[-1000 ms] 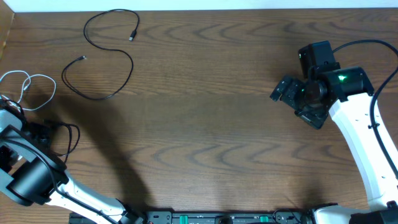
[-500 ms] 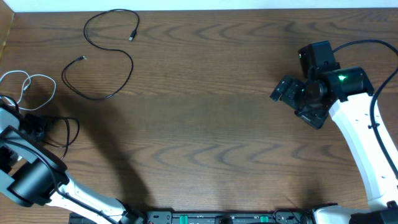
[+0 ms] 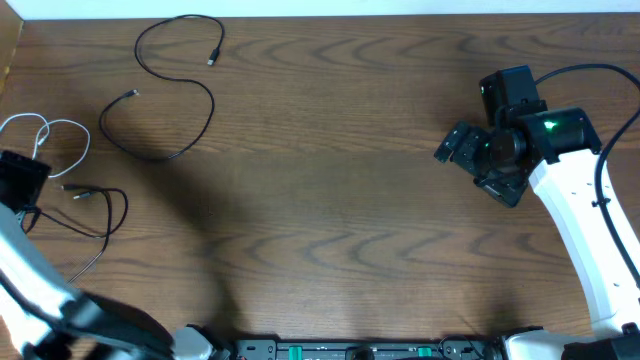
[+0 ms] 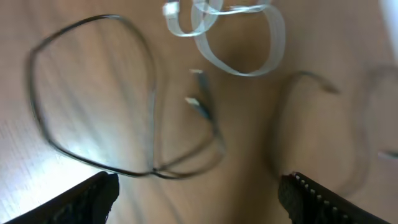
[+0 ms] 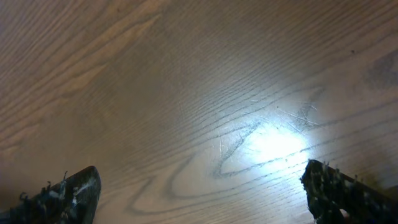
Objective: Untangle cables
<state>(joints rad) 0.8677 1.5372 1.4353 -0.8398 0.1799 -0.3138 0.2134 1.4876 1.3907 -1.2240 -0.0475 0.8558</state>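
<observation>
Three cables lie apart at the table's left end. One long black cable (image 3: 211, 105) curls at the back left. The white cable (image 3: 70, 123) loops by the left edge. A second black cable (image 3: 125, 205) lies loose just in front of it, its plugs pointing left. My left gripper (image 3: 24, 178) hovers over the left edge, open and empty. In the left wrist view its gripper (image 4: 199, 199) frames bare wood, with the black loop (image 4: 93, 93) and the white cable (image 4: 239, 46) beyond. My right gripper (image 3: 462, 148) stands open at the far right, and in its wrist view the gripper (image 5: 199, 193) sits over bare wood.
The table's left edge (image 3: 8, 70) runs close beside the white cable. A thick black robot cable (image 3: 580, 70) arcs behind the right arm. The left arm's white link (image 3: 40, 290) crosses the front left corner.
My left gripper has opened and let go of the second black cable, which now lies flat on the table. The left arm has risen and drawn back to the left. The right arm has not moved.
</observation>
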